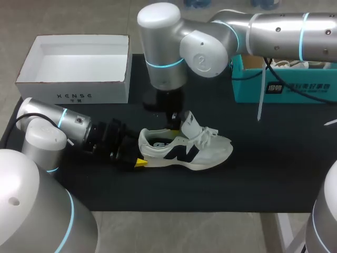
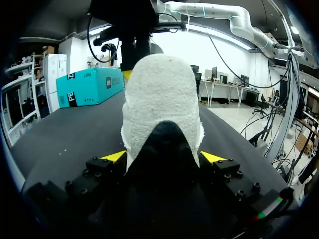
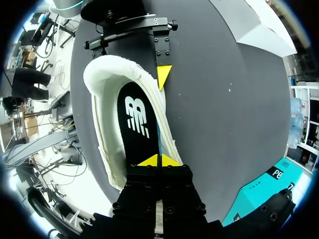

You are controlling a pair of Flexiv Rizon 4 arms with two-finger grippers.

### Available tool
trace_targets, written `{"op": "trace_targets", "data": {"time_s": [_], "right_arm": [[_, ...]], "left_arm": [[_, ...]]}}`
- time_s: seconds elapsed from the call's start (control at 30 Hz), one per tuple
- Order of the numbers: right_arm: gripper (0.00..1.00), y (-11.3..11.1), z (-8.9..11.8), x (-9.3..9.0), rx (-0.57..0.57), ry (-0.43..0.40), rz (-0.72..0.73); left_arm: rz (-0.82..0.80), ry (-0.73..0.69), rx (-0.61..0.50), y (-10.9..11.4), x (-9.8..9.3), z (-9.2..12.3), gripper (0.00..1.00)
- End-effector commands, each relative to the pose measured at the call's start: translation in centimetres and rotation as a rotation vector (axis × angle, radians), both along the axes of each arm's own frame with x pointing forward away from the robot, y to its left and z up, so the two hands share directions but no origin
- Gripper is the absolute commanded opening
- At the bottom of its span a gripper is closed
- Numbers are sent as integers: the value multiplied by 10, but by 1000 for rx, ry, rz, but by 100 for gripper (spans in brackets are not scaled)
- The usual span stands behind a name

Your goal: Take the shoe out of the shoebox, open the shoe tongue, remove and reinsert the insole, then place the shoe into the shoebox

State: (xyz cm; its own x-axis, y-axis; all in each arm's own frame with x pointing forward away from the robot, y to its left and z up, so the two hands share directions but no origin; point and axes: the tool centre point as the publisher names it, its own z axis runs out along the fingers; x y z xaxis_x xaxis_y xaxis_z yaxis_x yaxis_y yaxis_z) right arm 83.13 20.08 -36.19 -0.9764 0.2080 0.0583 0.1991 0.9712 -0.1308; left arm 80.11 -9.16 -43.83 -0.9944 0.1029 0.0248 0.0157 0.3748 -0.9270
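Left gripper (image 2: 163,157) is clamping the heel of the shoe (image 1: 184,150), one yellow tip pressing on each side, fingers standing about a heel's width apart. Right gripper (image 3: 159,160) is reaching down into the shoe's opening, its two tips pressing together at the edge of the insole (image 3: 134,124), beside the shoe's side wall; whether they are pinching anything thin I cannot tell.

One shoe, one insole and two boxes are showing. The shoe is sitting upright on its sole in the middle of the table (image 1: 263,174), outside both boxes, its long axis running left to right, heel left, toe right. The insole is lying inside it. The white shoebox (image 1: 73,96) is standing open at the far left, the teal box (image 1: 295,89) at the far right.
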Motion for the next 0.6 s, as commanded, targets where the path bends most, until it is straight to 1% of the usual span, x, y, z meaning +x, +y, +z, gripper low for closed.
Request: {"op": "trace_targets", "data": {"time_s": [0.03,0.1,0.13,0.17,0.33,0.5,0.6], "right_arm": [[3,0,-3,3,7,1,-2],[22,0,-5,3,13,3,-2],[27,0,-6,3,18,5,-1],[30,0,-6,3,20,5,-2],[35,0,-8,1,29,10,-9],[32,0,-11,-1,33,14,-14],[32,-1,-16,-2,36,19,-16]], "left_arm": [[0,0,2,1,0,-5,0],[0,0,2,1,0,-5,0],[0,0,2,1,0,-5,0],[0,0,2,1,0,-5,0],[0,0,2,1,0,-5,0],[0,0,2,1,0,-5,0],[0,0,2,1,0,-5,0]]}}
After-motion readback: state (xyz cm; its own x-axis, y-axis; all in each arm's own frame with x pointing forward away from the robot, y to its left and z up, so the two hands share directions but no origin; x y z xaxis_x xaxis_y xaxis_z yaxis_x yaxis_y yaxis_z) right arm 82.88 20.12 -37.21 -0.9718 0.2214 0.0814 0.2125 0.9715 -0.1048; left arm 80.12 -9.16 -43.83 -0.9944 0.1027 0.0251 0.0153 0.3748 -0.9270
